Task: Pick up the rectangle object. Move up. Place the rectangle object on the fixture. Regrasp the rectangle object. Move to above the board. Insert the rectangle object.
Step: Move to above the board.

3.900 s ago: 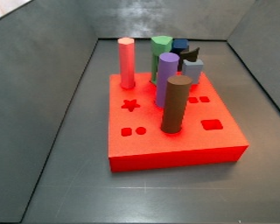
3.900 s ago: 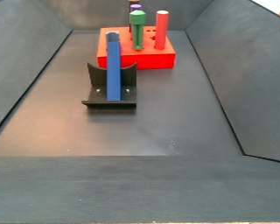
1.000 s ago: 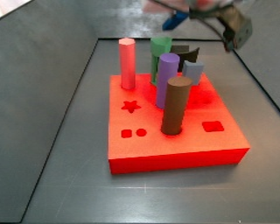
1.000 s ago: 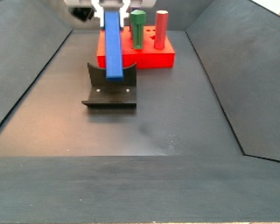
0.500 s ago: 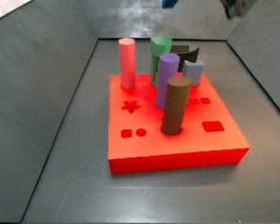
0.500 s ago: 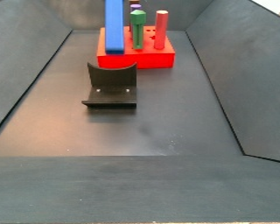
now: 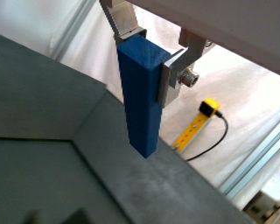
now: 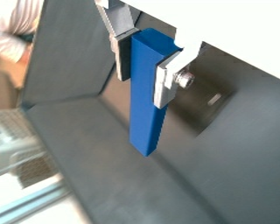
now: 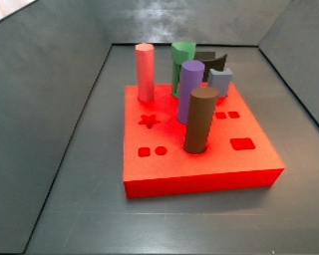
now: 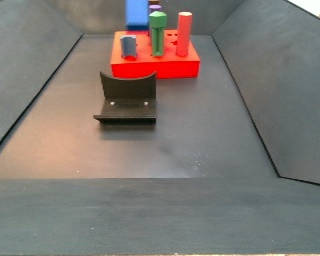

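Note:
My gripper point(image 7: 149, 54) is shut on the rectangle object point(image 7: 140, 101), a long dark blue bar that hangs down from between the silver fingers point(image 7: 171, 77). Both wrist views show this grip point(image 8: 146, 54), the bar point(image 8: 147, 96) clamped near its upper end. In a side view only the bar's lower end point(image 10: 135, 12) shows at the frame's upper edge, above the board point(image 10: 156, 60); the gripper is out of that view. The red board point(image 9: 202, 149) carries tall pegs; the gripper and bar are out of this side view.
The dark fixture point(image 10: 127, 98) stands empty on the floor in front of the board. On the board stand pink point(image 9: 145, 72), green point(image 9: 183, 58), purple point(image 9: 190, 85) and brown point(image 9: 201, 118) pegs. Grey walls enclose the floor.
The gripper closed on the blue bar at the fixture and lifted it straight up. The fixture is now empty and the bar has risen almost out of the side view.

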You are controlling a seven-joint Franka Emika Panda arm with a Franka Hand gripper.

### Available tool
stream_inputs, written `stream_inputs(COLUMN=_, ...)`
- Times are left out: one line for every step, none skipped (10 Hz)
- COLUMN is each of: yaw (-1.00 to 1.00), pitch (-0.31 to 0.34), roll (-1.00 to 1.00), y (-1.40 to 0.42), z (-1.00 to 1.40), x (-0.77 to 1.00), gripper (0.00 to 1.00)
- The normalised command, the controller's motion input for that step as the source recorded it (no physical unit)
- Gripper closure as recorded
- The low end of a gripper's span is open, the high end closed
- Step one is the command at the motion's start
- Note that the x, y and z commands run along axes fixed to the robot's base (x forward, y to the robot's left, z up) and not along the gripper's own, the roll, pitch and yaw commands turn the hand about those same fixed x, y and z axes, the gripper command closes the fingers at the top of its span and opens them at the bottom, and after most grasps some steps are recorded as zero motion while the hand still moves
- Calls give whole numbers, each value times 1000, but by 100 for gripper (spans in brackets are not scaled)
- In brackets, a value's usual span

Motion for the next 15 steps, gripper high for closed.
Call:
stream_inputs(yaw=-118, pitch=18, roll=-1000, y=-1000, z=349, x=-391, gripper=100)
stream_inputs(yaw=-119, pitch=22, roll=-1000, y=-1000, z=334, x=-404, gripper=100)
stream_inputs(yaw=-119, pitch=27, roll=-1000, y=-1000, z=337, x=-411, gripper=100)
stream_inputs(yaw=-117, pitch=35, roll=-1000, y=-1000, z=345, x=-423, gripper=100)
stream_inputs(yaw=-114, pitch=39, roll=-1000, y=-1000, z=349, x=-439, gripper=100)
stream_inputs(yaw=-113, pitch=39, roll=-1000, y=-1000, z=349, x=-453, gripper=100)
stream_inputs(yaw=-108, pitch=39, roll=-1000, y=-904, z=319, x=-444, gripper=100)
stream_inputs(yaw=-101, pitch=39, roll=-1000, y=-536, z=196, x=-305, gripper=100)
stream_inputs(yaw=-95, pitch=33, roll=-1000, y=-292, z=112, x=-207, gripper=100)
stream_inputs(yaw=-86, pitch=24, roll=-1000, y=-139, z=57, x=-143, gripper=100)
stream_inputs(yaw=-75, pitch=2, roll=-955, y=-70, z=43, x=-116, gripper=100)
stream_inputs(yaw=-39, pitch=-26, roll=-652, y=-17, z=16, x=-98, gripper=100)
stream_inputs(yaw=-24, pitch=-37, roll=-454, y=0, z=9, x=-83, gripper=100)
stream_inputs(yaw=-18, pitch=-39, roll=-304, y=5, z=7, x=-66, gripper=100)
stream_inputs(yaw=-12, pitch=-36, roll=-213, y=10, z=2, x=-51, gripper=100)
